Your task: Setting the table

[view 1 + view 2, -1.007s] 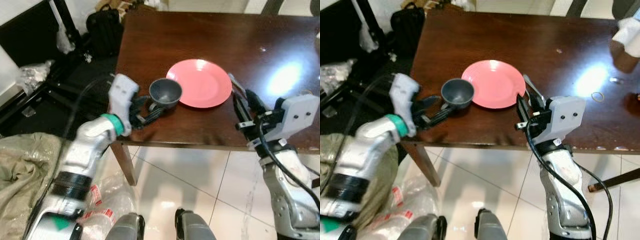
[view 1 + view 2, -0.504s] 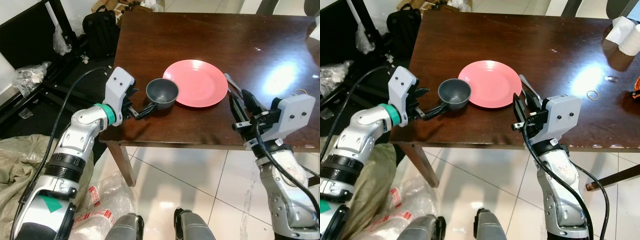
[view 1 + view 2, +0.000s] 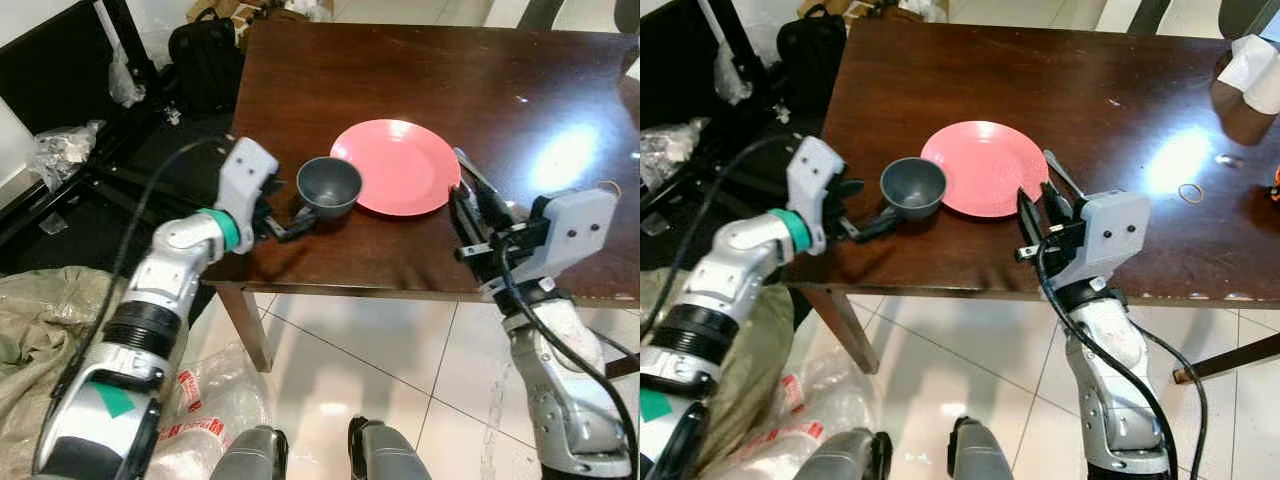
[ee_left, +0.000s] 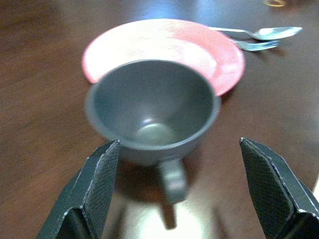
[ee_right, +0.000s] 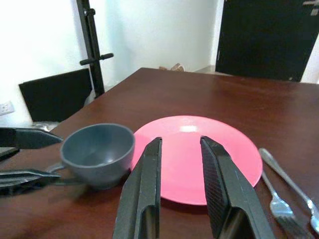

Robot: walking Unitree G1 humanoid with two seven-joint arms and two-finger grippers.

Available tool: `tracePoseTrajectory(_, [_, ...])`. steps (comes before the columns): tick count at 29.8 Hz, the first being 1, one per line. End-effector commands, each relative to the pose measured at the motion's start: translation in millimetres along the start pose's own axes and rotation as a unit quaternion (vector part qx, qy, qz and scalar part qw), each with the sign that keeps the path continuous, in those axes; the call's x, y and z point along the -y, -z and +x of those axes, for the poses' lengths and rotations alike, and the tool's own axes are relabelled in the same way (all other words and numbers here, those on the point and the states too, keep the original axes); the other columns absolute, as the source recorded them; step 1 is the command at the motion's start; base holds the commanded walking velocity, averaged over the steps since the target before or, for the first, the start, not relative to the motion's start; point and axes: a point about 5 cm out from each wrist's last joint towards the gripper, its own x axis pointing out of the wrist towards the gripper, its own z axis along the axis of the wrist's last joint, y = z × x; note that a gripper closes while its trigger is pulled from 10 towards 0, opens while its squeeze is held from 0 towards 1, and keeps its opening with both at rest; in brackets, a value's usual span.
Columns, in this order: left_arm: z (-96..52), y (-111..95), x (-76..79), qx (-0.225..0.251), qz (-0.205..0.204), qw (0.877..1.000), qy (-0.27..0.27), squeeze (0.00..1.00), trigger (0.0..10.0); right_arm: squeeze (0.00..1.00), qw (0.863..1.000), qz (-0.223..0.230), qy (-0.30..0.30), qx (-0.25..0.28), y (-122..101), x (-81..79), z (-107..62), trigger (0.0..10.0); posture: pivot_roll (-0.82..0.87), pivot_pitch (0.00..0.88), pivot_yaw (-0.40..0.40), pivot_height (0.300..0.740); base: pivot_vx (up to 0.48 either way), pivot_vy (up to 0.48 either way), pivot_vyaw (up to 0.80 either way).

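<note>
A grey cup [image 3: 329, 185] stands upright on the dark wooden table [image 3: 430, 70], touching the left rim of a pink plate [image 3: 397, 167]. My left gripper [image 3: 291, 221] is open at the table's front left. In the left wrist view the cup's handle [image 4: 172, 180] lies between its wide-spread fingers [image 4: 97, 186] without touching them. My right gripper [image 3: 455, 174] hovers at the plate's right edge, open by a narrow gap with nothing in it. A fork [image 5: 285, 215] and a spoon [image 5: 291, 181] lie right of the plate, under that arm.
The table's front edge [image 3: 400, 292] runs just below both grippers, above a tiled floor. A black bag [image 3: 205, 60] and a black rack stand to the left. A tan sack [image 3: 40, 320] lies on the floor. A rubber band [image 3: 1188, 190] and a white roll [image 3: 1255, 70] are far right.
My left arm has shifted while its open gripper stays at the cup's handle. The right gripper has edged slightly toward the plate. Cup and plate have not moved.
</note>
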Motion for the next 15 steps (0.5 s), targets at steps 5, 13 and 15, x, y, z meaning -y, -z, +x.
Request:
tracePoseTrajectory(5, [2.3, 14, 8.4, -0.020, 0.009, 1.000, 0.018, 0.00, 10.0, 0.00, 1.000, -0.001, 0.002, -0.005, 4, 0.2, -0.8, 10.0, 0.02, 0.076, 0.065, 0.740, 0.000, 0.000, 0.00])
tracePoseTrajectory(13, [5.5, 19, 9.4, -0.026, 0.021, 0.999, 0.007, 0.00, 10.0, 0.00, 1.000, 0.000, 0.005, -0.006, 5, 0.4, -2.0, 10.0, 0.01, 0.077, 0.067, 0.740, 0.000, 0.000, 0.00])
tracePoseTrajectory(15, [4.5, 20, 8.1, -0.030, 0.022, 0.999, 0.003, 0.00, 10.0, 0.00, 1.000, 0.000, 0.006, -0.006, 5, 0.7, -2.5, 10.0, 0.01, 0.077, 0.067, 0.740, 0.000, 0.000, 0.00])
